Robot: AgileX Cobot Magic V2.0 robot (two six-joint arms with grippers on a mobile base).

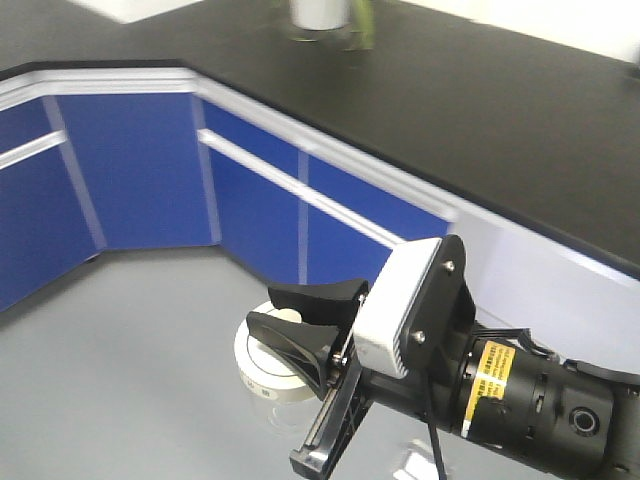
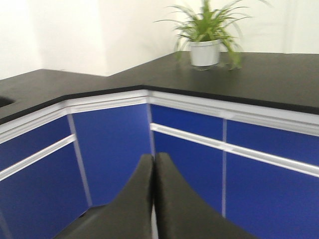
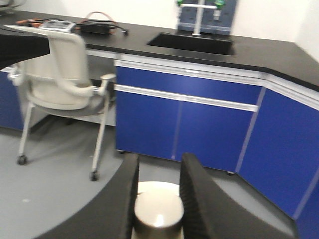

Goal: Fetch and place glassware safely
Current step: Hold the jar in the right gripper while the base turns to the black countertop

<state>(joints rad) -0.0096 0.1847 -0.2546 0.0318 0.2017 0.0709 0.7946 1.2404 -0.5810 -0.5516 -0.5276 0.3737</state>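
Right wrist-mounted view first: glass jar point(image 3: 158, 211) sitting between the jaws of the right gripper point(image 3: 160, 160), pinched from both sides up at the cream lid point(image 1: 262, 375) end. Can't tell from any angle whether gripping the very top or the lid rim, so better to treat as a lid-only hold and plan for a slipping glass body. Hanging over the grey floor point(image 1: 120, 340), short of the black bench point(image 1: 480, 110) and seemingly below its top, only floor underneath. Left gripper point(image 2: 153, 158) empty, jaws pressed together, pointed at the blue cupboard fronts point(image 2: 112, 149) under the bench.

Reads as the carry leg: fetched, not yet set down. For doing it well: keep the wrist level, no quick swings, rise above the bench edge before crossing, not during. Aim for a bare patch of bench well clear of the potted plant point(image 2: 205, 52) at the back of the bench, lower to a gentle touch of the base, then spread the jaws slowly and back straight out.
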